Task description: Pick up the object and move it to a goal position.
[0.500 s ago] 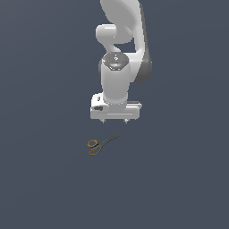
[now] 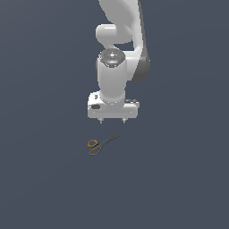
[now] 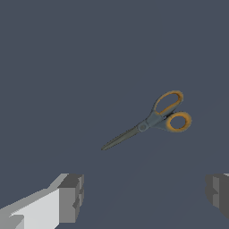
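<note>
Your tool (image 2: 112, 120) hangs above the surface (image 2: 179, 188) with its 2 fingers (image 3: 71, 197) spread wide, holding nothing. The scissors (image 2: 100, 144) lie flat just ahead of it, probably slightly off-centre, so you would shift over them before descending to grasp.

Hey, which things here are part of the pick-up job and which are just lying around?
Part of the job:
- scissors, lying flat on the floor
- gripper, open, above the scissors, not touching them

Just lying around:
- nothing else visible; only the bare dark floor
</note>
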